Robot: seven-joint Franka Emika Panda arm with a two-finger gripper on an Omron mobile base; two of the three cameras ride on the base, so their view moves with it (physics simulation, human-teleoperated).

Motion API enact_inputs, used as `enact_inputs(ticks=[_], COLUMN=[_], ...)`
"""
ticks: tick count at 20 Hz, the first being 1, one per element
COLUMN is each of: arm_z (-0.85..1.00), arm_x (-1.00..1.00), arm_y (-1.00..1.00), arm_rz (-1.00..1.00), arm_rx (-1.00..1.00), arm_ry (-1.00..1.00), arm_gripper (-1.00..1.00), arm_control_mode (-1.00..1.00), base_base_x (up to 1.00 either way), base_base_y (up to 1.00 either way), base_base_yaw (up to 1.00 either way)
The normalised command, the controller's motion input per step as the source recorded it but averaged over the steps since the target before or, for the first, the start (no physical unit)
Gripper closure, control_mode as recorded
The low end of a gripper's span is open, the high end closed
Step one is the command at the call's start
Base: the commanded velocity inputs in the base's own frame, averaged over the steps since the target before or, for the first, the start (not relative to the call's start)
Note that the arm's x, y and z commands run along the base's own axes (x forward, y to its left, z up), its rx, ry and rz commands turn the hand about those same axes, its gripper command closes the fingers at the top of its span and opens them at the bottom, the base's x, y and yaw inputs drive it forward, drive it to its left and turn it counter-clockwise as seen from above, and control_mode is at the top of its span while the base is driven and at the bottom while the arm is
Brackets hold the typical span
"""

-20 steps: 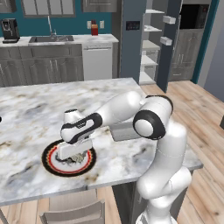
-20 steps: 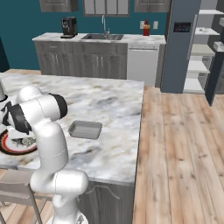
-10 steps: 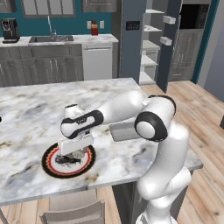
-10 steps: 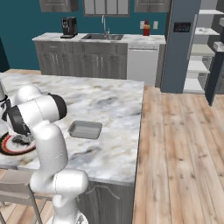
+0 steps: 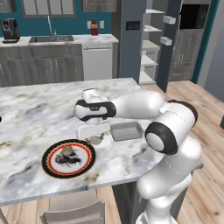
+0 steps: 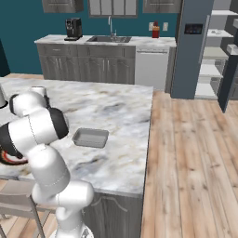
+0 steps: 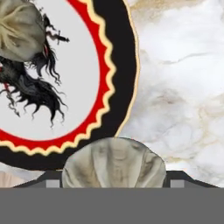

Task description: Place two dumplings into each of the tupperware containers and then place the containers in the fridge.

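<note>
Glossy white arm (image 5: 175, 144), dark joint bands

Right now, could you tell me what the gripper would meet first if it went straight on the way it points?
Probably the marble counter beside the plate. The gripper points down at it with a dumpling between its jaws, so that dumpling would likely touch first; depth is unclear.

Plate (image 7: 118, 65) cut off by top and left edges in hand view. Dumpling (image 7: 19, 28) on it cropped at upper left corner. Second dumpling (image 7: 113, 164) cropped below, between tool (image 7: 113, 183) tips, tips mostly hidden. In right base view, plate (image 6: 9, 158) largely hidden behind arm at counter (image 6: 116, 111) left edge.
</note>
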Motion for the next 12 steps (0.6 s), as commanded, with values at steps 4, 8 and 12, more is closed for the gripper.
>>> enact_inputs(ticks=[4, 8, 12], arm_z=[0.25, 0.18, 0.03], arm_x=[0.14, 0.32, 0.54], arm_y=[-1.0, -0.96, -0.77], arm_rz=[-0.1, -0.11, -0.07], arm_rx=[0.03, 0.03, 0.02], arm_ry=[0.02, 0.01, 0.0], arm_gripper=[1.0, 1.0, 1.0], arm_control_mode=[-1.0, -1.0, -1.0], base_base_x=[0.0, 0.0, 0.0], base_base_y=[0.0, 0.0, 0.0], base_base_yaw=[0.0, 0.0, 0.0])
